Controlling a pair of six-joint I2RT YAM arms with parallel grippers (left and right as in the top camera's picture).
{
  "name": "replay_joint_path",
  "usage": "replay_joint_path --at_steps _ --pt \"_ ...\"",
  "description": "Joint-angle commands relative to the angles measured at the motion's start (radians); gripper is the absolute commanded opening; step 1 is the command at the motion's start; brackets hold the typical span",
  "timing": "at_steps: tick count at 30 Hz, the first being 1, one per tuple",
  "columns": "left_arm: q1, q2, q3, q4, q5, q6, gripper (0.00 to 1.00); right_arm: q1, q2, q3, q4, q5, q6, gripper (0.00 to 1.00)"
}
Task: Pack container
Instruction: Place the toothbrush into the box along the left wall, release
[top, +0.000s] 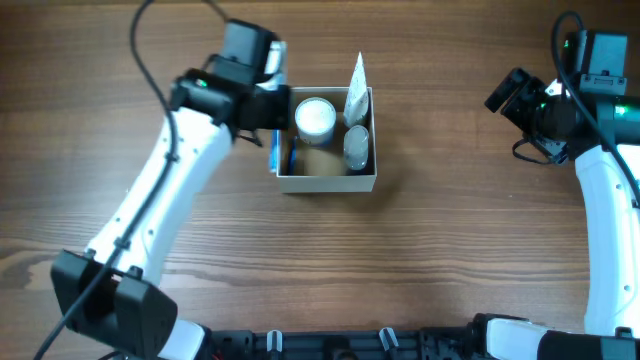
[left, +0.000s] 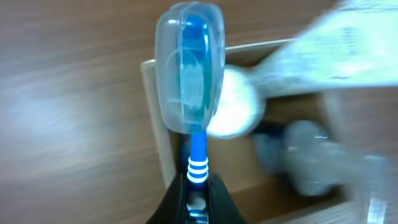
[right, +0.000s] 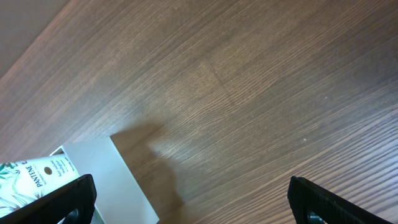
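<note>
**Toothbrush poised over the container's left wall**

Your left jaws pinch the toothbrush (left: 189, 74) by its blue handle. Its capped head points straight out from them, long axis along the left wall of the container (top: 325, 183), mid-tabletop (top: 450, 250). The free strip looks to be just inside that wall. The jar (top: 315, 117) crowds it, then come a bottle (top: 357, 147) and a leaning sachet (top: 356, 85). Your right jaws are spread and empty, well off right, so the left arm is nearer.
</note>
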Motion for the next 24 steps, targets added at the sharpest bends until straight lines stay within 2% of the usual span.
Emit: replay_joint_path --at_steps 1,9,15,18,21,24 --pt "-0.073 0.043 0.0 0.044 -0.102 -0.071 0.04 -0.003 0.005 0.002 0.0 -0.002 -0.018 1.0" --pt "-0.092 0.154 0.0 0.057 -0.219 -0.085 0.04 -0.003 0.005 0.002 0.0 -0.002 -0.018 1.0" --pt "-0.092 0.177 0.0 0.026 -0.224 -0.101 0.04 -0.003 0.005 0.002 0.0 -0.002 -0.018 1.0" --pt "-0.092 0.177 0.0 0.003 -0.224 -0.111 0.15 -0.003 0.005 0.002 0.0 -0.002 -0.018 1.0" --pt "-0.092 0.168 0.0 0.009 -0.233 -0.111 0.35 -0.003 0.005 0.002 0.0 -0.002 -0.018 1.0" --pt "-0.092 0.131 0.008 0.007 -0.25 -0.112 0.45 -0.003 0.005 0.002 0.0 -0.002 -0.018 1.0"
